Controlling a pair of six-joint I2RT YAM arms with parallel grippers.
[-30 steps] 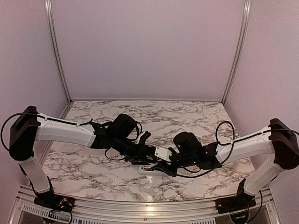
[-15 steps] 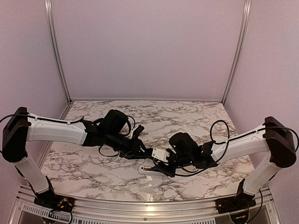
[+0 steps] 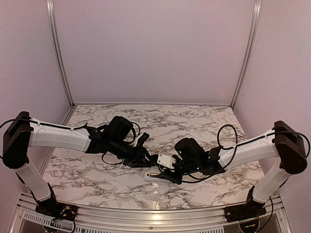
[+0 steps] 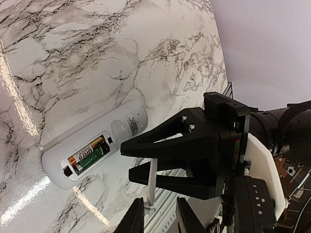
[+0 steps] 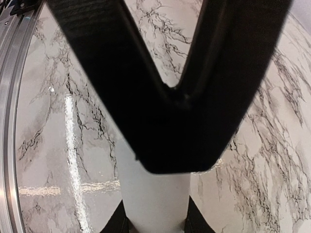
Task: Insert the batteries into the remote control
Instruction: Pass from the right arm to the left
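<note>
The right gripper is clamping a thin white piece just beside the remote control. Its arm is reaching low towards the remote control. The left gripper is hovering near the remote control with its fingers apart and nothing between them. The remote control is lying back up on the bench with its bay open. Two batteries are sitting inside. The batteries' print and the remote control's label are too small to read.
</note>
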